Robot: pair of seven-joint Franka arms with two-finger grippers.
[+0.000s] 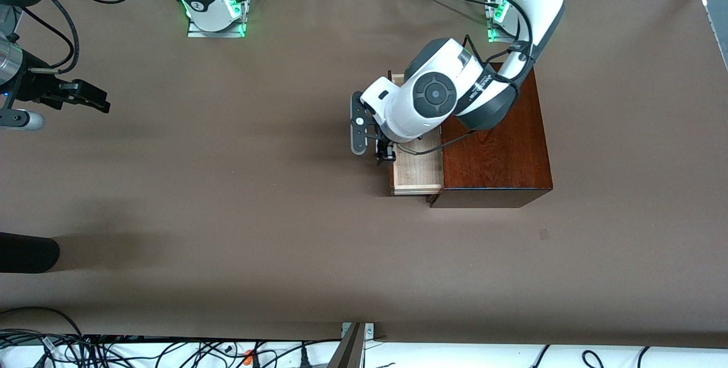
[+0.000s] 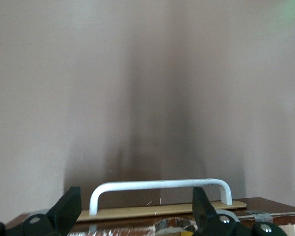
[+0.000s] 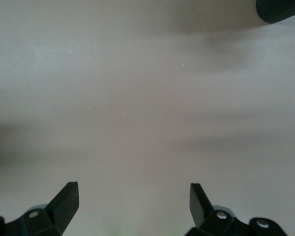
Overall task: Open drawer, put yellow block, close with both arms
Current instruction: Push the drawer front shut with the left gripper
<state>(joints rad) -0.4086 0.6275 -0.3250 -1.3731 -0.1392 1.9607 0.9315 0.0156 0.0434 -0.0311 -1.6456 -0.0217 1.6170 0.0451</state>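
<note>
Jaws of left gripper (image 2: 132, 216) apart, straddling nothing; fingertips (image 2: 66, 206) set just short of the handle (image 2: 160, 186), not touching it. Jaws of right gripper (image 3: 133, 206) also apart and empty, over bare counter (image 1: 227, 214) at the right arm's end.

Drawer (image 1: 417, 173) part-way out of the box (image 1: 500, 152), sliding toward 9 o'clock in the front view; pale tray floor visible. Box near counter centre, shifted toward the left arm's end. Yellow block just visible at the bottom edge of the left wrist view; whether it is in the drawer cannot be told.

Handling, as judged: drawer rigid, wood on wood, likely some friction; box glossy and possibly prone to sliding when pulled or pushed. Handle a thin, stiff white loop; best grip at mid-span, one finger inside the loop, pull kept straight along the slide axis to avoid jamming. Block, per the task, small and light; pinch on two flat faces, moderate force.

Pose: left arm entering from 1 o'clock, passing over the box top, wrist bent down so the gripper hangs at the drawer front, pointing nearly straight down. Right arm waiting at the 9 o'clock edge, gripper pointing almost straight down.
</note>
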